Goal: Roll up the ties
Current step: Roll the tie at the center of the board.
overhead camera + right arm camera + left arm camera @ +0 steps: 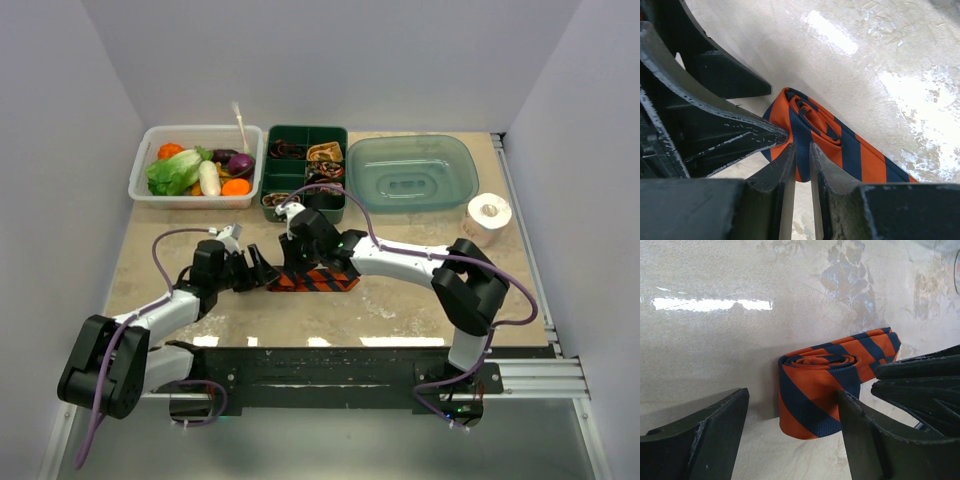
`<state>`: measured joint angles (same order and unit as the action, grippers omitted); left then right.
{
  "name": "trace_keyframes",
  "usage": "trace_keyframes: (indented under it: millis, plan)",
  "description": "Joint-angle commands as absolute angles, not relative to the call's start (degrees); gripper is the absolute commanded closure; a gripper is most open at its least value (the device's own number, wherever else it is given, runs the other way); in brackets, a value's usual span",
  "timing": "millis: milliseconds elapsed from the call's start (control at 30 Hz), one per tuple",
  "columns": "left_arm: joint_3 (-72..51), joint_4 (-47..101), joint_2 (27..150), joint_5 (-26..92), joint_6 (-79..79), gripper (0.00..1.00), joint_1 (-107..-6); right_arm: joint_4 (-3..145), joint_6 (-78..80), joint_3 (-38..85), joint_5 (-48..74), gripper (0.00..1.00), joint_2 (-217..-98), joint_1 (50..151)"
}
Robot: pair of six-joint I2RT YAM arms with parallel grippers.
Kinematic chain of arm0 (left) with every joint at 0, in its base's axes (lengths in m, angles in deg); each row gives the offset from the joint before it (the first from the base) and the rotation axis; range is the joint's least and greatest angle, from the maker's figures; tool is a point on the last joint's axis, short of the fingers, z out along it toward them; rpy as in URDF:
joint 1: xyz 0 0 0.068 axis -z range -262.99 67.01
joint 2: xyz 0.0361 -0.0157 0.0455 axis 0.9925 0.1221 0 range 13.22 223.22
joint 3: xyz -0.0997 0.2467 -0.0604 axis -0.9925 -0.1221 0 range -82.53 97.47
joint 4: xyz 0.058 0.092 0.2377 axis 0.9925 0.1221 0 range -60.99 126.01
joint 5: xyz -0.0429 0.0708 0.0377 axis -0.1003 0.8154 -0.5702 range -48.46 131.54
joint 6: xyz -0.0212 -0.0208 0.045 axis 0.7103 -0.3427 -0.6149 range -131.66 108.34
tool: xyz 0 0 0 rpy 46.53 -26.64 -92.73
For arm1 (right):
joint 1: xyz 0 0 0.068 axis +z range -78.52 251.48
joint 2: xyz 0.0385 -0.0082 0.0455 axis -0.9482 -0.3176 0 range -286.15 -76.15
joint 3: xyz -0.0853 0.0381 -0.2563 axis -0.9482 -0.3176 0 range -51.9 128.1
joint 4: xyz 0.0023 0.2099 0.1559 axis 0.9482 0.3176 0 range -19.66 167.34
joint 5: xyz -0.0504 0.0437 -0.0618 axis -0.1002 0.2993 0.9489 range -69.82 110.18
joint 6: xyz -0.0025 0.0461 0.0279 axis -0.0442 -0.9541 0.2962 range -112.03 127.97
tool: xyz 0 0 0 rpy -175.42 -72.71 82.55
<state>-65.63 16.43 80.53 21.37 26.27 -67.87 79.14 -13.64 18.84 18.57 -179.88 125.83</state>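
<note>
The orange-and-dark-blue striped tie (318, 280) lies mid-table, its near end wound into a roll (812, 390) and the rest flat. My right gripper (801, 147) is nearly shut beside the roll, which also shows in the right wrist view (812, 122). My left gripper (792, 392) is open, its jaws wide on either side of the roll; the right finger (860, 435) is at the roll's edge and the left finger (705, 440) stands apart. In the top view the left gripper (262, 268) and the right gripper (298, 262) meet at the tie's left end.
A green divided tray (306, 130) at the back holds small coiled ties (325, 152). A clear bin (140, 180) of toy vegetables stands to its left, a green-tinted tub (411, 172) to its right. A white paper roll (489, 212) sits at far right.
</note>
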Motion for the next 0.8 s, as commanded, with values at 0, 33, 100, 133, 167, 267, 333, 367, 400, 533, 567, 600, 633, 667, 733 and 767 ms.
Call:
trace_keyframes:
  millis: [0, 33, 100, 133, 167, 267, 333, 367, 400, 533, 567, 600, 633, 667, 733, 767]
  plan:
    - [-66.8, 13.1, 80.4, 20.3, 26.7, 0.23, -68.2, 79.0, -12.5, 17.5, 20.1, 0.81, -179.8, 125.8]
    - [-66.8, 12.6, 80.7, 20.2, 26.7, 0.23, -68.2, 78.5, -12.6, 17.2, 20.1, 0.81, -179.8, 125.7]
    - [-66.8, 12.0, 81.3, 19.7, 27.0, 0.24, -68.2, 78.3, -12.7, 16.7, 19.9, 0.82, -180.2, 125.7]
    - [-66.8, 11.3, 81.9, 19.1, 27.1, 0.24, -68.2, 78.2, -12.7, 16.7, 19.9, 0.82, -180.4, 125.7]
    - [-66.9, 10.9, 82.1, 18.8, 27.5, 0.24, -68.2, 78.1, -12.5, 16.7, 19.8, 0.83, -180.7, 125.8]
    - [-67.2, 9.7, 82.5, 17.7, 28.2, 0.24, -68.2, 78.1, -12.4, 16.2, 20.1, 0.84, -181.4, 125.7]
    - [-67.2, 10.0, 82.5, 17.5, 28.3, 0.24, -68.2, 78.1, -12.5, 15.8, 20.1, 0.85, -181.4, 125.7]
    - [-67.2, 9.9, 82.8, 17.0, 28.2, 0.23, -68.2, 77.9, -12.7, 15.3, 20.1, 0.85, -181.6, 125.6]
    - [-67.4, 9.1, 83.0, 15.7, 28.7, 0.23, -68.1, 77.9, -12.7, 15.0, 20.1, 0.86, -181.8, 125.7]
    - [-68.5, 5.6, 84.3, 12.8, 30.1, 0.23, -68.2, 77.8, -12.9, 14.6, 21.5, 0.86, -182.7, 125.7]
    - [-68.5, 4.8, 84.8, 12.4, 30.3, 0.24, -68.2, 78.0, -13.1, 14.7, 21.8, 0.87, -182.8, 125.6]
    - [-68.6, 4.2, 85.5, 11.8, 30.3, 0.24, -68.1, 77.9, -13.2, 14.5, 21.8, 0.87, -182.9, 125.8]
    - [-68.7, 3.1, 86.0, 11.5, 30.2, 0.25, -68.1, 77.8, -13.3, 14.5, 22.0, 0.87, -183.1, 125.8]
    - [-68.8, 2.3, 86.6, 11.0, 30.3, 0.26, -68.1, 77.7, -13.4, 14.5, 21.9, 0.87, -183.3, 125.7]
    - [-69.3, -0.6, 88.1, 10.1, 30.8, 0.3, -68.1, 77.5, -13.4, 14.5, 21.8, 0.87, -183.3, 125.7]
    - [-69.5, -1.8, 89.1, 9.8, 31.1, 0.31, -68.1, 77.4, -13.4, 14.3, 21.8, 0.87, -183.4, 125.7]
